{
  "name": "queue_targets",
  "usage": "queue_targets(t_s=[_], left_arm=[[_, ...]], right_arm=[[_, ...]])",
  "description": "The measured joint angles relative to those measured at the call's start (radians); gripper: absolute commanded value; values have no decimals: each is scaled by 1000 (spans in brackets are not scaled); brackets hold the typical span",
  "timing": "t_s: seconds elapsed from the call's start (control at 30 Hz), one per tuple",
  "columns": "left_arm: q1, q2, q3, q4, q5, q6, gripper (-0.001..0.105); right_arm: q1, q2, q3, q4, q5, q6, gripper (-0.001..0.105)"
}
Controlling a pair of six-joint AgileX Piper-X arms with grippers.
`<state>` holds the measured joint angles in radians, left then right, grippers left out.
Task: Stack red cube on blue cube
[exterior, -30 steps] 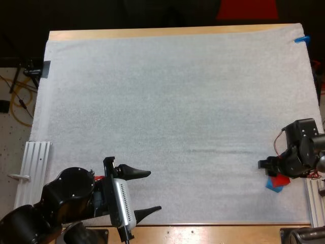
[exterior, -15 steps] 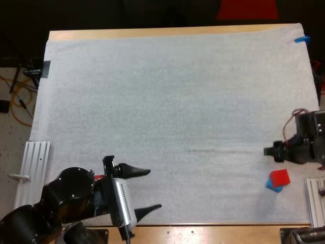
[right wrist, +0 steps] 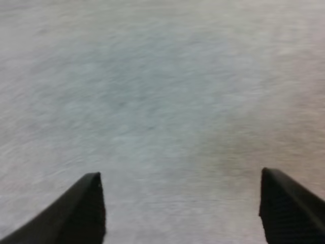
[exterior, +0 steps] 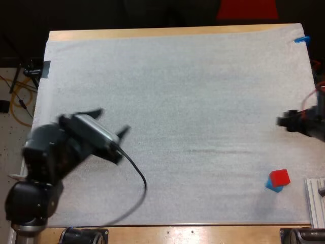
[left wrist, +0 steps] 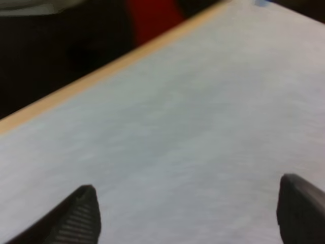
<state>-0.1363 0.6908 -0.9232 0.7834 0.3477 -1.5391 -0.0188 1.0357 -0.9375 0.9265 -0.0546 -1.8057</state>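
Red cube point(exterior: 280, 177): rests on top of the blue cube point(exterior: 274, 187), near the front right corner of the white mat point(exterior: 172, 91); nothing holds it; it appears set slightly off toward the far right, since a strip of blue shows only at the lower left
Blue cube: flat on the mat beneath the red one; mostly covered
Right gripper point(right wrist: 180, 175): jaws apart with nothing between them; over bare mat; in the high view it sits at the right edge, farther up the mat than the stack and clear of it
Left gripper point(exterior: 112, 120): jaws apart and empty; over the left part of the mat, well apart from both cubes
Progress: judging from how the cubes lie, the stack looks made; what remains is leaving it undisturbed
Risk, seating: if the red cube really overhangs, a knock to the table could slide or tip it off; the mat looks soft, so the base may not sit dead level
Risk, right arm: it is the nearer arm; a sweep toward the front edge at cube height could clip the stack; lifting first would avoid that
Risk, fall: the stack stands near the mat's edge; a toppled cube could roll off the mat on that side
Risk, left arm: small, given its distance
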Motion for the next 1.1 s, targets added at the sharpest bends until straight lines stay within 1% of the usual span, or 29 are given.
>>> queue_targets(t_s=[0.1,0.17,0.2,0.3,0.47,0.57,0.63,0.73,0.9,1.0,1.07,1.1], left_arm=[[110,0,0,-39,0,-39,69],[146,0,0,-38,-4,-43,69],[155,-2,0,-33,-14,-51,69],[156,-13,0,-16,-58,-84,69],[153,-83,0,4,-59,-108,69],[144,-156,3,5,-88,-108,69],[144,-218,20,3,-95,-108,69],[144,-341,72,0,-104,-108,69],[144,-571,200,26,-110,-108,69],[144,-681,247,32,-110,-111,69],[144,-703,264,40,-110,-114,69],[144,-704,272,66,-110,-114,69]], right_arm=[[-67,-15,0,1,0,-14,62],[-81,-45,0,1,0,-18,62],[-81,-70,0,1,0,-40,62],[-77,-162,0,6,-1,-78,62],[-56,-320,0,25,-1,-117,62],[-46,-443,14,26,-1,-118,62],[-46,-511,39,28,-3,-118,62],[-46,-646,86,31,-3,-118,62],[-46,-848,167,49,-4,-100,62],[-46,-960,201,52,-6,-86,62],[-46,-1012,221,57,-6,-79,62],[-46,-1037,228,61,-6,-79,62]])
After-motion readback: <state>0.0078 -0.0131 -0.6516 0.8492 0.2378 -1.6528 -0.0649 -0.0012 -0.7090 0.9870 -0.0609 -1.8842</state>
